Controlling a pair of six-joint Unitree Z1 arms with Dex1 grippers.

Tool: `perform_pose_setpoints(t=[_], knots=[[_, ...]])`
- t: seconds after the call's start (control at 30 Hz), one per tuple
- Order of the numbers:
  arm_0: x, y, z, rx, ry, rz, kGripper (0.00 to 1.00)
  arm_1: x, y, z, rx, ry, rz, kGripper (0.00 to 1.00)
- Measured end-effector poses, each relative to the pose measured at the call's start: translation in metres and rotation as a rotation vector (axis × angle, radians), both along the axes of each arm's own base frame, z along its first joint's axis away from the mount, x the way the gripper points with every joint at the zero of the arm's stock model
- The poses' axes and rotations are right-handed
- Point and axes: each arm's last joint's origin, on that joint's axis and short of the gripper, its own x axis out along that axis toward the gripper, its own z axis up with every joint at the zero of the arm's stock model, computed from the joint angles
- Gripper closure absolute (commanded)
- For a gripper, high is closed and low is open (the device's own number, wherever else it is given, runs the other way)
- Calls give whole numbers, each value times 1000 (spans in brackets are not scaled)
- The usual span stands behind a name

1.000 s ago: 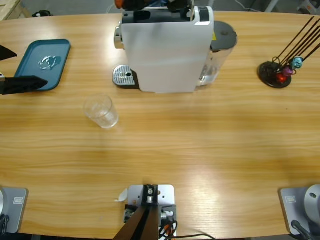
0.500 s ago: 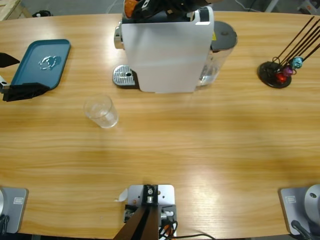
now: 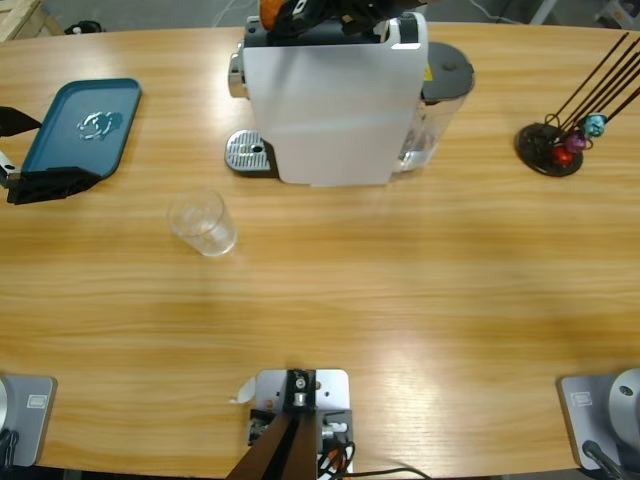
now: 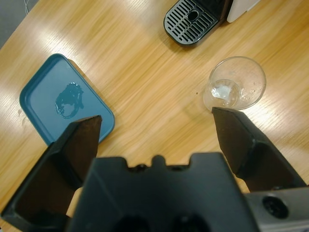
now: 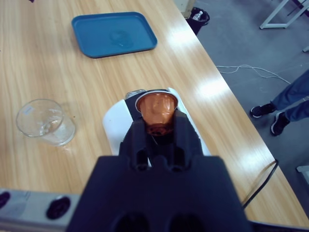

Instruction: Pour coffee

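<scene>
Capsule (image 5: 155, 110), clamped in your right pincer (image 5: 157, 126) at the coffee machine's (image 3: 330, 100) twelve o'clock, may miss the slot; left pincer (image 4: 155, 131) gapes empty.

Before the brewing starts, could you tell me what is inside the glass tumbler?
The glass tumbler holds no coffee; only clear droplets or glints show at its bottom. It stands apart from the coffee machine.

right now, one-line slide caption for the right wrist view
Right tool shut on an orange capsule above the white coffee machine, glass tumbler and blue tray beyond.
</scene>
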Motion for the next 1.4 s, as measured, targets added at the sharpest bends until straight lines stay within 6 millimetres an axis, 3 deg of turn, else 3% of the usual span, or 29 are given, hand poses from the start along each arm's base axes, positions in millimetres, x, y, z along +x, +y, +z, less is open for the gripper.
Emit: perform_pose_setpoints(t=[0.57,0.6,0.63,0.7,0.77,0.83,1.03,1.23,1.4], knots=[[0,-1,0,-11,3,-9,0,2,2,-8,-17,15,3,998],[0,-1,0,-12,1,-9,0,2,2,-10,-18,17,4,876],[0,-1,1,-13,0,-9,0,3,3,-11,-20,19,4,570],[0,-1,0,-13,0,-9,0,3,2,-11,-20,20,3,287],[0,-1,-2,-9,4,-9,0,3,2,-11,-21,20,3,95],[0,0,-3,-9,5,-9,0,4,2,-11,-26,17,-7,7],[0,-1,-2,-12,1,-9,0,6,0,-11,-50,-7,-61,1],[0,-1,-2,-12,1,-9,0,1,-3,-1,-39,-31,-74,101],[-2,1,-2,-19,-4,-7,0,-8,-5,10,-22,-48,-66,110]])
